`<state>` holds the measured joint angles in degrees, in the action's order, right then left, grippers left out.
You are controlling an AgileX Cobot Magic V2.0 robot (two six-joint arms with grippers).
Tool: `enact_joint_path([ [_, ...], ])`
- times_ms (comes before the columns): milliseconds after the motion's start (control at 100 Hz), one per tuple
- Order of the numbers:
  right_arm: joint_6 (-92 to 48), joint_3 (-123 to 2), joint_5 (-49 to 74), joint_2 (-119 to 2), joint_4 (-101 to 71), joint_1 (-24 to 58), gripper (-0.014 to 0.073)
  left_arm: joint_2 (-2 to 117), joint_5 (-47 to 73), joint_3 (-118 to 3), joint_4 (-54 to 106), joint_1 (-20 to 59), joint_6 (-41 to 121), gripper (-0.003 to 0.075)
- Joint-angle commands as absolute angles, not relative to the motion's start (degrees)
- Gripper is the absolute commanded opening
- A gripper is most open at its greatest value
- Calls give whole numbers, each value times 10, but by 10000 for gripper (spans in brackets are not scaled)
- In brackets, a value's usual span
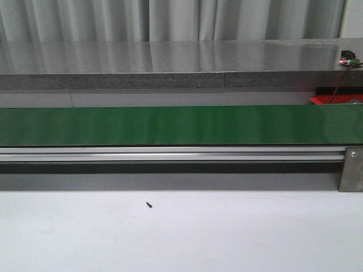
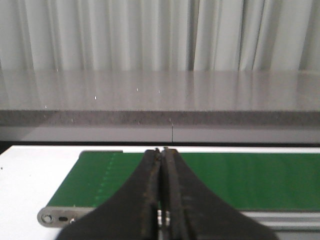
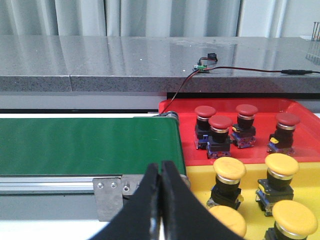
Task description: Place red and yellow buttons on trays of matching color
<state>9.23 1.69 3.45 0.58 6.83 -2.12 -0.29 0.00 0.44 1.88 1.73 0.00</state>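
Looks like a waiting step, or the end of the job: nothing to carry in sight on the green belt (image 1: 181, 124), bare from left edge to right edge of the front view.

Left hand (image 2: 161, 151) at lower centre of its wrist view, pressed closed, fingers touching, gripping nothing, poised above the near end of the belt. Right hand (image 3: 160, 167) likewise closed and empty, at lower centre of its view, just beside the belt's other end.

In the right wrist view, right half of the frame: red tray (image 3: 175, 107) carrying four red buttons (image 3: 220, 122), upright and close together; below it in the frame, touching or just beside it, yellow tray (image 3: 252, 195) with at least four yellow buttons (image 3: 229, 170), also upright. No button seen in a tray of the wrong colour. In the front view, only a thin sliver of the red tray at the right edge, behind the belt; no yellow tray visible there.

Small dark speck (image 1: 148, 204) on the white counter (image 1: 255, 238), lower left of centre; too small to identify.

Next move, if another button arrives on the belt: open the nearer hand wide, lower it around the cap, close, lift, and set down in a free spot of the matching tray without knocking its neighbours.
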Motion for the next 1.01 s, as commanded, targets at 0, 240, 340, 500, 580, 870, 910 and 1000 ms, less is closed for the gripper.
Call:
enact_joint_path([
  [0, 92, 6, -9, 16, 74, -21, -66, -22, -45, 27, 35, 22, -5, -20],
  [240, 92, 6, -9, 16, 74, -21, -66, -22, -48, 27, 35, 22, -5, -20],
  [340, 92, 6, -9, 16, 74, -21, -66, -22, -48, 27, 35, 22, -5, -20],
  [500, 92, 6, -9, 16, 74, -21, -66, -22, -48, 27, 35, 22, -5, -20],
  [580, 92, 6, -9, 16, 74, -21, -66, -22, -48, 27, 35, 22, -5, -20],
  [870, 92, 6, -9, 16, 74, -21, -66, -22, -48, 27, 35, 22, -5, -20],
  [910, 92, 6, -9, 16, 74, -21, -66, -22, -48, 27, 35, 22, -5, -20],
  [1000, 92, 6, -9, 16, 74, -21, -66, -22, -48, 27, 35, 22, -5, -20],
])
